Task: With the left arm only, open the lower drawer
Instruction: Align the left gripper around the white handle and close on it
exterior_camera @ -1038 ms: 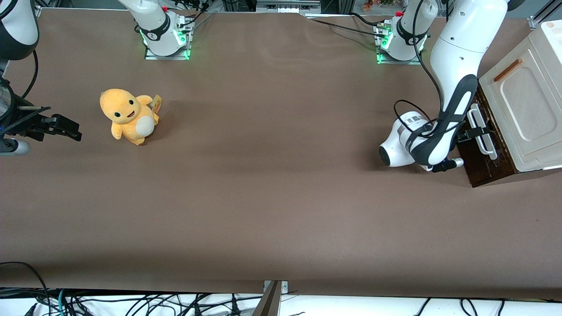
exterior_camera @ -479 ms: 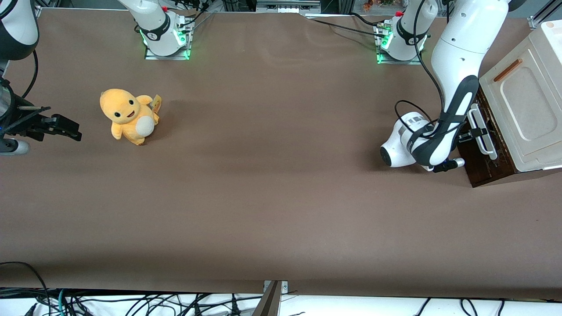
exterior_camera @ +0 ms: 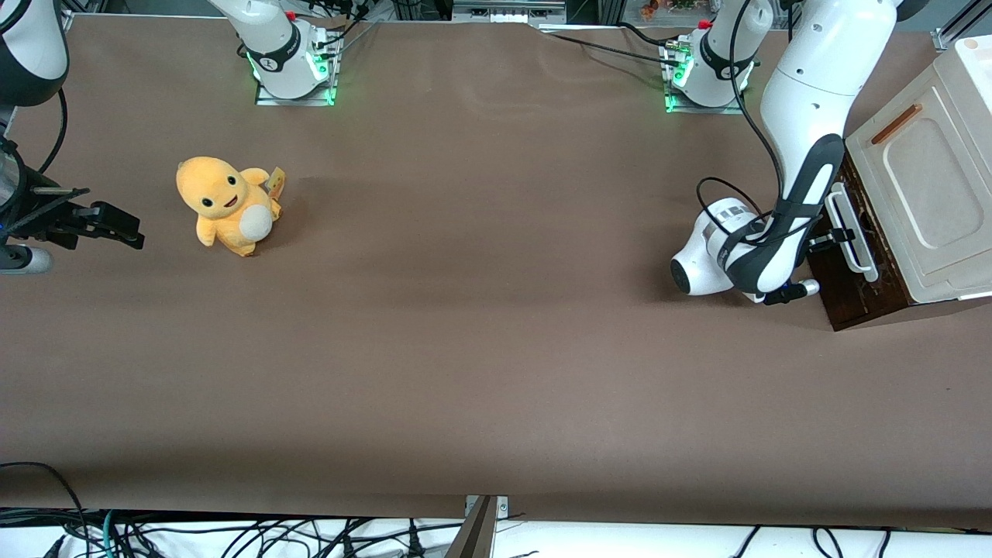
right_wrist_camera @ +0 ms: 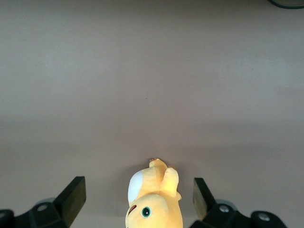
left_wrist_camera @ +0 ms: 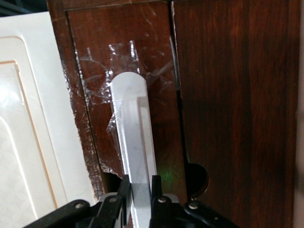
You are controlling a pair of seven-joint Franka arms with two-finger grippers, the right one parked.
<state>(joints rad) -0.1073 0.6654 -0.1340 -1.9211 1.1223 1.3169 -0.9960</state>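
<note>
Dark-brown lower drawer (left_wrist_camera: 142,71), taped white handle (left_wrist_camera: 133,137); gripper (left_wrist_camera: 140,192) fingers clamped on handle.

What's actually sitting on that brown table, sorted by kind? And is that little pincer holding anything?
Soft toys: 1, the yellow-orange plush animal.
Furniture: 1, the dark-brown wooden drawer unit with a cream panel.
Total: 2.
The small black pincer is shut on the drawer's white bar handle.
</note>
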